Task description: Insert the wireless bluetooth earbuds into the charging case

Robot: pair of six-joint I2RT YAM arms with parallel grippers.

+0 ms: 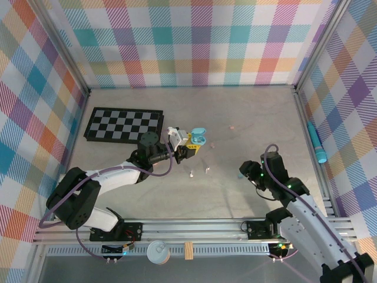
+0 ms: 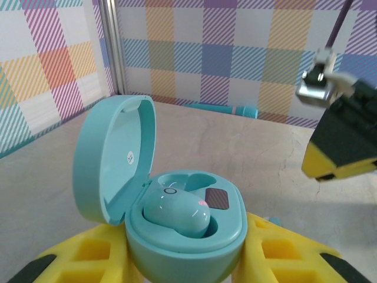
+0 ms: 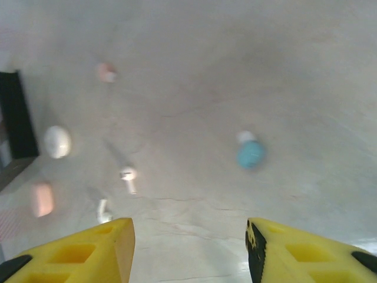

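The loose light-blue earbud (image 3: 250, 153) lies ahead and slightly right of the empty, parted right fingers (image 3: 88, 247), while the left fingers (image 2: 76, 259) clamp the open teal charging case (image 2: 177, 236).

A checkered board (image 1: 123, 125) lies flat on a pale grey table (image 1: 247, 106) with a faintly mottled surface. Behind the board rises the back wall (image 1: 188, 41), covered in a bright plaid of pink, orange, teal, yellow and purple. The same pattern covers the left wall (image 1: 29, 118) close beside the board and the right wall (image 1: 347, 106) far across from it. A metal post (image 1: 62, 50) stands in the corner behind the board. Well to the right of the board, a teal marker (image 1: 317, 143) lies at the foot of the right wall. In front of the board, a metal rail (image 1: 194, 227) runs along the table's near edge. The light is even and soft
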